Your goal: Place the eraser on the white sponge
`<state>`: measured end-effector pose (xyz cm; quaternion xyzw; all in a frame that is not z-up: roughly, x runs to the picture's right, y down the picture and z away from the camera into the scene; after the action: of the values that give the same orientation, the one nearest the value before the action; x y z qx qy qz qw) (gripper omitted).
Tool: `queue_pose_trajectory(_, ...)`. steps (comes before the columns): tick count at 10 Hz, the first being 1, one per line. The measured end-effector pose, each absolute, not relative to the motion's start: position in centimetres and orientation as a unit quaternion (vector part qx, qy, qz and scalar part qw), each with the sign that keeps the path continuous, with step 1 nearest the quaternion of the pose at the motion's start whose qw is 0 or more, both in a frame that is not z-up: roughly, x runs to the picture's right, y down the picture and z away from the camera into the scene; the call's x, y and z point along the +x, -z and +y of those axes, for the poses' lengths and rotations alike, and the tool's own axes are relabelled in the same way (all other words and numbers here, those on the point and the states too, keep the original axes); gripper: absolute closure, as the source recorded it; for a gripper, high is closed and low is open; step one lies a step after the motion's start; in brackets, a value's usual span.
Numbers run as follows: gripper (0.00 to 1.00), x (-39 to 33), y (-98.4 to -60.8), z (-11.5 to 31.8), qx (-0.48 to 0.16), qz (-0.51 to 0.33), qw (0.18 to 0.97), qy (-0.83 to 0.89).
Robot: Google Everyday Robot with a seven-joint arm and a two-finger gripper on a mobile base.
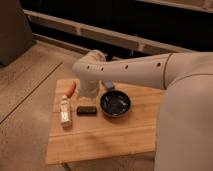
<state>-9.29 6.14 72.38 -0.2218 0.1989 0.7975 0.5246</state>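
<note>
The eraser [86, 110], a small dark block, lies flat on the wooden table [100, 137], just left of the black bowl [115, 103]. The white sponge [65, 111], a pale narrow piece, lies left of the eraser with a small gap between them. My white arm reaches in from the right and bends down over the table. My gripper [88, 101] is at its end, directly above the eraser and mostly hidden by the wrist. It does not touch the eraser.
A red-orange pepper-like item [71, 89] lies at the table's back left, behind the sponge. A small dark blue thing [108, 85] shows behind the bowl under the arm. The table is small, with floor on the left and front.
</note>
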Motion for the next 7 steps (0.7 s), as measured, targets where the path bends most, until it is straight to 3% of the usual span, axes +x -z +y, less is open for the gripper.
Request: queue_pose_trajectory(7, 0.35, -7.0, -73.2, 7.5, -0.241, 0.208, 0.513, -0.797)
